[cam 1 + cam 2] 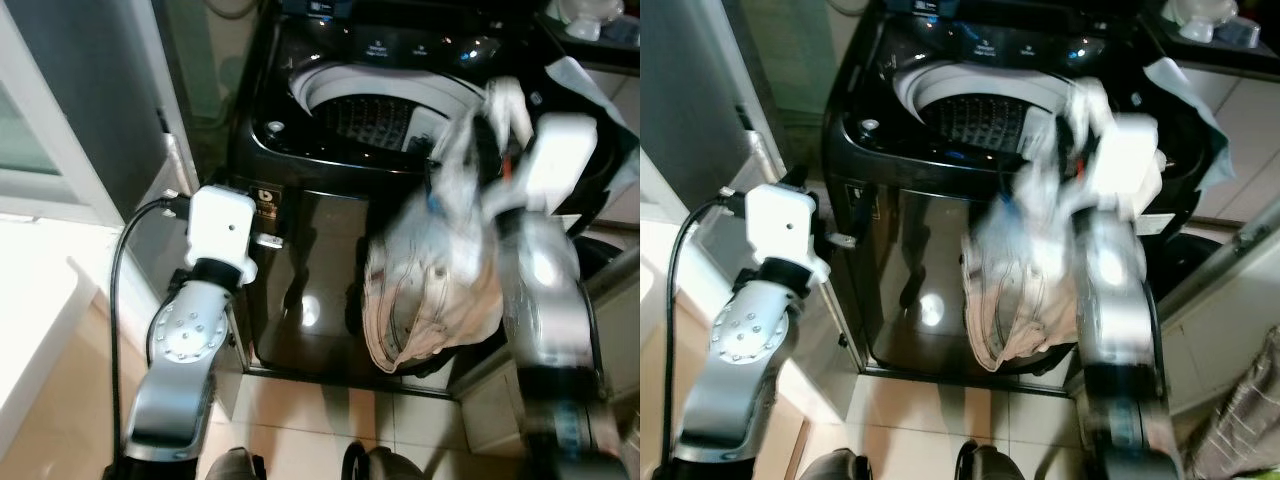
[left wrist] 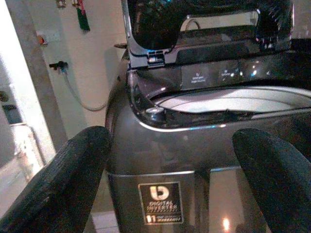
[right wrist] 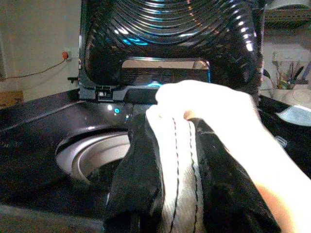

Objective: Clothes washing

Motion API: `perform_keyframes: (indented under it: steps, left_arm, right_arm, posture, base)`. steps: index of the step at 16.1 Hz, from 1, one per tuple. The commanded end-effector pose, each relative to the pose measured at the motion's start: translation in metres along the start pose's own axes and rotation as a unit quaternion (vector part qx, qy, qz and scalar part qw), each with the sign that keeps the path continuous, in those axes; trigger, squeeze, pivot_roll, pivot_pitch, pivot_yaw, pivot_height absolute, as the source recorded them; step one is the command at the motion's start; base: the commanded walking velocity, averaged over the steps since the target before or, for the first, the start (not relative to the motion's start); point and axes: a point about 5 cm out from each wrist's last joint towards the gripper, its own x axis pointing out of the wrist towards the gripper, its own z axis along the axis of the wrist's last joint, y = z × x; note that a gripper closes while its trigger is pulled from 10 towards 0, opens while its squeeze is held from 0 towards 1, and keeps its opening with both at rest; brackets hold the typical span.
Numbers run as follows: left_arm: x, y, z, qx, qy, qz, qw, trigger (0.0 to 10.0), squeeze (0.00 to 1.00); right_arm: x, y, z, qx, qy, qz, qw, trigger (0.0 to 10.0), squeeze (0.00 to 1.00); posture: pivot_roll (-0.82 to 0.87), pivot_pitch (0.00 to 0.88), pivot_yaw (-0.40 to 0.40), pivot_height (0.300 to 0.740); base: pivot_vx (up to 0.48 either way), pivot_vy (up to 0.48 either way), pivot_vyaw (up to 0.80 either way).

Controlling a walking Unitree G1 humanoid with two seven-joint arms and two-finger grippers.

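A black top-loading washing machine (image 1: 330, 250) stands before me with its lid up and its white-rimmed drum (image 1: 380, 105) open. My right gripper (image 3: 177, 160) is shut on a pale beige garment (image 1: 430, 290), held at the machine's front right edge; the cloth hangs down over the glossy front panel. In the right wrist view the stitched fabric (image 3: 194, 111) bunches between the black fingers (image 3: 133, 184), with the drum (image 3: 92, 155) beyond. My left gripper (image 2: 170, 179) is open, in front of the machine's left front corner (image 2: 155, 110), holding nothing.
A white door frame (image 1: 60, 150) and a pale ledge stand at the left. A counter (image 1: 600, 70) with a blue cloth (image 1: 1185, 90) lies right of the machine. A black cable (image 1: 125, 270) runs along my left arm. The floor below is tiled.
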Motion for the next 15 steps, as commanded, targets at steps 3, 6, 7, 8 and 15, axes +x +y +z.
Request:
perform_keyframes:
  steps: [3, 6, 7, 8, 15]
  left_arm:
    - [-0.002, -0.007, 0.0, 0.014, -0.006, -0.025, 1.0, 10.0, 0.0]
    - [-0.007, -0.007, -0.013, 0.029, 0.021, -0.034, 0.999, 10.0, 0.0]
    - [-0.01, -0.008, -0.019, 0.032, 0.033, -0.045, 0.998, 10.0, 0.0]
    - [-0.012, -0.01, -0.027, 0.036, 0.045, -0.067, 0.996, 10.0, 0.0]
    - [0.003, -0.014, -0.034, 0.042, 0.038, -0.069, 0.996, 10.0, 0.0]
  right_arm:
    - [-0.033, -0.011, 0.029, -0.034, -0.035, 0.008, 0.999, 10.0, 0.0]
    - [-0.087, -0.016, -0.008, -0.058, 0.082, 0.02, 0.995, 10.0, 0.0]
    - [-0.11, -0.021, -0.028, -0.072, 0.133, 0.026, 0.988, 10.0, 0.0]
    - [-0.13, -0.025, -0.041, -0.087, 0.169, 0.03, 0.981, 10.0, 0.0]
    - [-0.074, -0.01, -0.052, -0.1, 0.14, 0.032, 0.985, 10.0, 0.0]
  posture:
    - [-0.03, 0.008, -0.051, 0.74]
    - [-0.03, 0.002, -0.057, 0.74]
    - [-0.03, 0.004, -0.057, 0.74]
    - [-0.03, 0.004, -0.057, 0.74]
    - [-0.04, 0.0, -0.032, 0.74]
  base:
    - [0.0, 0.0, 0.0]
    - [0.0, 0.0, 0.0]
    - [0.0, 0.0, 0.0]
    - [0.0, 0.0, 0.0]
    - [0.0, 0.0, -0.28]
